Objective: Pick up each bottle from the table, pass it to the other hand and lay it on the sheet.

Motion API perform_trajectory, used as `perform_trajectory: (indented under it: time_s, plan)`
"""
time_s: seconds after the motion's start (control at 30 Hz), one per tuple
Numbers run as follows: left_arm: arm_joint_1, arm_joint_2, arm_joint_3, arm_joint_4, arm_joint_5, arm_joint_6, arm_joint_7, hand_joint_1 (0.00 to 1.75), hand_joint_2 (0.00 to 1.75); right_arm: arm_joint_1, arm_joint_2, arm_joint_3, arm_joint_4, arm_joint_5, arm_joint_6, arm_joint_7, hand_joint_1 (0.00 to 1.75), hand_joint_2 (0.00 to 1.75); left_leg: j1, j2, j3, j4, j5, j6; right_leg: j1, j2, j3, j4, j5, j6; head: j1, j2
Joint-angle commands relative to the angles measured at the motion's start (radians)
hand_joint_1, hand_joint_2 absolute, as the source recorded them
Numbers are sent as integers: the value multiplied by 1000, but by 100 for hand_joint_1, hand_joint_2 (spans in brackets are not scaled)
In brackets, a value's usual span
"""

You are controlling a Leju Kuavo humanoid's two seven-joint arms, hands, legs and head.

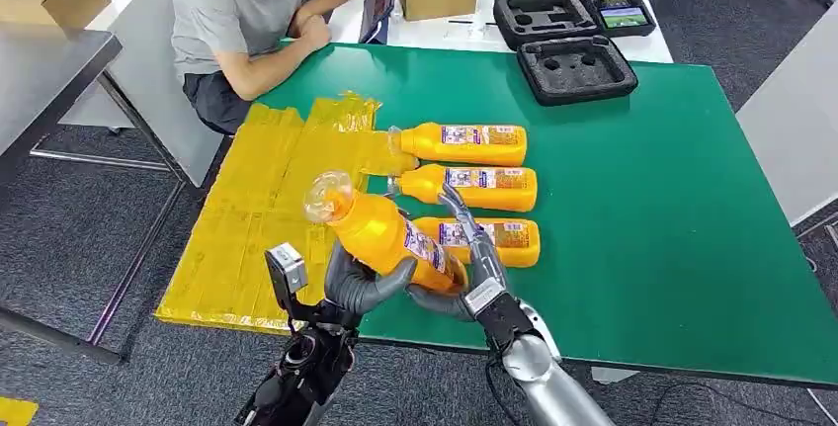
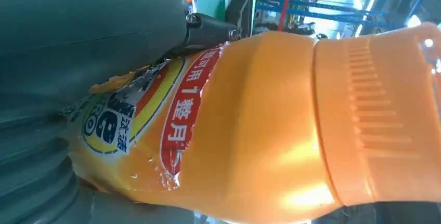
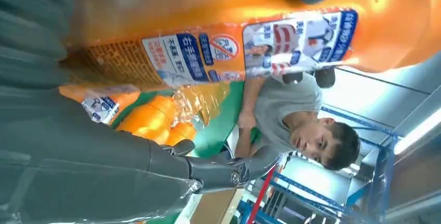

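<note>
My left hand has fingers wrapped round one bottle [image 1: 390, 233]; I judge it slick, rigid, best gripped mid-body.

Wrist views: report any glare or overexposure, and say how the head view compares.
Left wrist view: held bottle shows bright glare patches, the background blown out. Right wrist view: ceiling light overexposed, highlights on the bottle. Head view: evenly lit, green table sharp.

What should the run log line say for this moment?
phase: handover | left hand: grips held bottle | right hand: touches held bottle | sheet: no bottle fully on it | table: three bottles lying
</note>
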Motion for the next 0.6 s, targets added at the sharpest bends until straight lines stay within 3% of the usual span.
perform_trajectory:
  time_s: [0.03, 0.2, 0.43, 0.6]
  plan:
    - [-46, 28, -25, 33, -10, 42, 8, 175, 175, -47, 1, -19, 33, -5, -7, 0, 0, 175, 0, 1, 2, 0, -1, 1, 0, 0, 2, 0, -1, -2, 0, 0]
    - [-60, 55, -51, 1, -47, 135, 8, 175, 175, -53, 3, -13, 41, -11, -9, 0, 0, 175, 0, 1, 1, 0, -1, 0, 0, 0, 1, 0, 0, -1, 0, 0]
    - [-170, 200, -228, 43, -205, 583, 8, 175, 175, -25, -4, -20, 16, -25, -19, 0, 0, 175, 0, 0, 2, 0, -1, 0, 1, -1, 2, 0, -1, -2, 0, 0]
    - [-258, 239, -272, 176, -323, 716, 8, 175, 175, -5, -4, -27, -11, -18, -25, 0, 0, 175, 1, -1, 4, -1, 0, 0, 1, -2, 4, 0, -1, -2, 0, 0]
